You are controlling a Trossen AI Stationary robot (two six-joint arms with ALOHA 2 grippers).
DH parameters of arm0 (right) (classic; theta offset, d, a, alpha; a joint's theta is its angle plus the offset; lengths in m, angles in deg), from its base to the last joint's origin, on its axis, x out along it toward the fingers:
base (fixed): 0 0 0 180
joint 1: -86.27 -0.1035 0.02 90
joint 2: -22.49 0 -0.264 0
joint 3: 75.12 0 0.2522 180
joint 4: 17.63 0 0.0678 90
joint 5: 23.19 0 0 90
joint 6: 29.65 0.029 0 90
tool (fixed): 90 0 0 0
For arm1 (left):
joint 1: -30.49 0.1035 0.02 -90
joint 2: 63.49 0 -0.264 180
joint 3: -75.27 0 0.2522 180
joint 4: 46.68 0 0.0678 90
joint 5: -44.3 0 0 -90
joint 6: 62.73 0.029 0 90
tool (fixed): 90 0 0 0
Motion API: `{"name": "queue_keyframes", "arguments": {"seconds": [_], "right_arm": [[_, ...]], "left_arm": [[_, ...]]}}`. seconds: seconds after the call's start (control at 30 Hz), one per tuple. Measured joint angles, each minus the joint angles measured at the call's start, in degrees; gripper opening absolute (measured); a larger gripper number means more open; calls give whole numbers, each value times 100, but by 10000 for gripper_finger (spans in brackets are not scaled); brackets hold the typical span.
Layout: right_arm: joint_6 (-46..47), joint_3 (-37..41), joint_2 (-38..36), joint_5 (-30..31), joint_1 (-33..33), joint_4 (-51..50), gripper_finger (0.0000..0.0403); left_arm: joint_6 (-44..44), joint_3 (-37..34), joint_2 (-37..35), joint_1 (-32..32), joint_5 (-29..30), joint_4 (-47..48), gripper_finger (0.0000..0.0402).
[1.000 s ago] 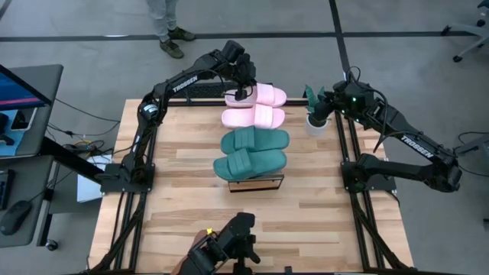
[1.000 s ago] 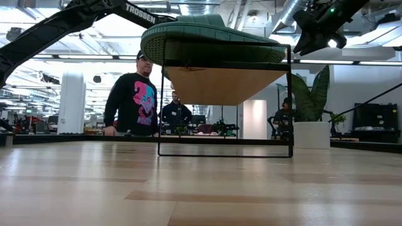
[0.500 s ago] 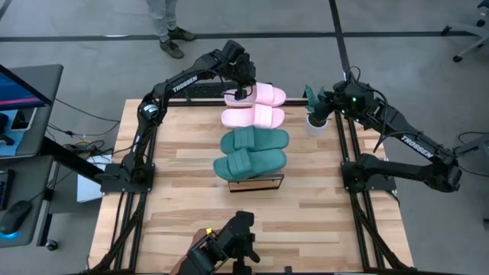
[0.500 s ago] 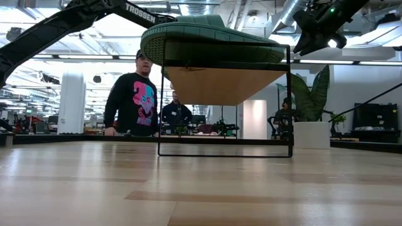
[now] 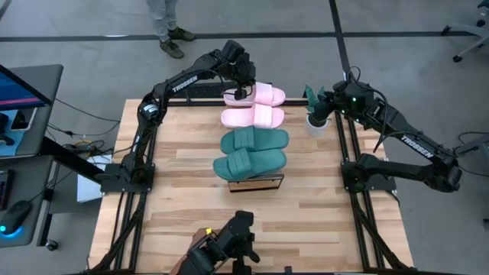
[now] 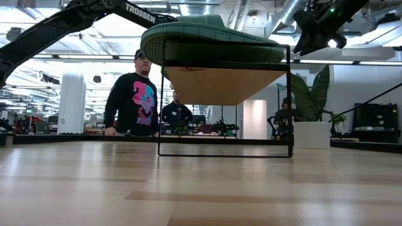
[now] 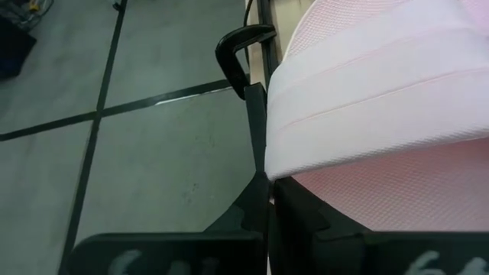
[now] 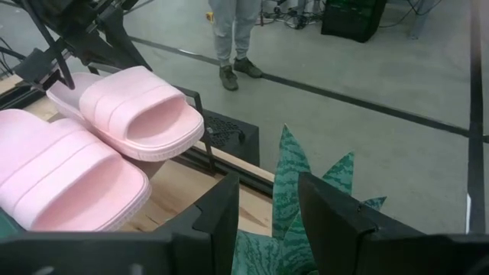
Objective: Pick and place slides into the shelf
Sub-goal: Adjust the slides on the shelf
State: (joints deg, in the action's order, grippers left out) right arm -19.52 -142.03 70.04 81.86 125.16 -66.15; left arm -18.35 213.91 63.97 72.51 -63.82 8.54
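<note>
Left gripper (image 5: 241, 93): you have it at the far end of the shelf, fingers pinching the strap edge of the farthest pink slide (image 5: 257, 95); the left wrist view shows a dark finger (image 7: 256, 145) pressed against the pink foam.
Farthest pink slide: it lies across the far end of the shelf, in line with the other three, but your gripper has not let go, so count it as placed and not yet released.
Second pink slide (image 5: 253, 117): lying on the shelf just beside the first, nothing holding it.
Teal slides (image 5: 254, 140) and (image 5: 250, 163): both rest on the shelf nearer the front, side by side and close together.
Shelf (image 5: 257, 183): only its front end and black frame show under the row; from the low view the plank (image 6: 220, 85) stands raised on thin legs with a teal sole on top.
Right gripper (image 8: 267, 206): waiting above the potted plant (image 5: 315, 119) at the table's right edge, fingers spread, holding nothing.
Progress: you look nearly finished, with all four slides on the shelf.
Left to do: open the left fingers and draw that arm clear.
</note>
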Motion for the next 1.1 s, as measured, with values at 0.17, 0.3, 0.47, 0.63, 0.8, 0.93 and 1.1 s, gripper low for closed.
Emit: {"name": "queue_keyframes", "arguments": {"seconds": [0.17,0.3,0.47,0.63,0.8,0.93,1.1], "right_arm": [[-2,0,2,0,0,-2,129],[-1,0,0,0,0,-1,129],[-2,0,0,0,0,-1,129],[-2,0,0,0,0,-2,129],[-1,0,1,0,0,-2,129],[0,0,0,0,0,-2,129],[-4,0,0,0,0,-2,129]], "left_arm": [[0,0,0,0,14,-2,0],[-2,0,0,0,16,0,0],[-30,4,0,-32,40,26,0],[-48,7,0,-106,146,49,0],[-162,9,0,-114,147,63,0],[-302,9,0,-131,161,86,0],[-295,12,-12,-248,455,157,0]]}}
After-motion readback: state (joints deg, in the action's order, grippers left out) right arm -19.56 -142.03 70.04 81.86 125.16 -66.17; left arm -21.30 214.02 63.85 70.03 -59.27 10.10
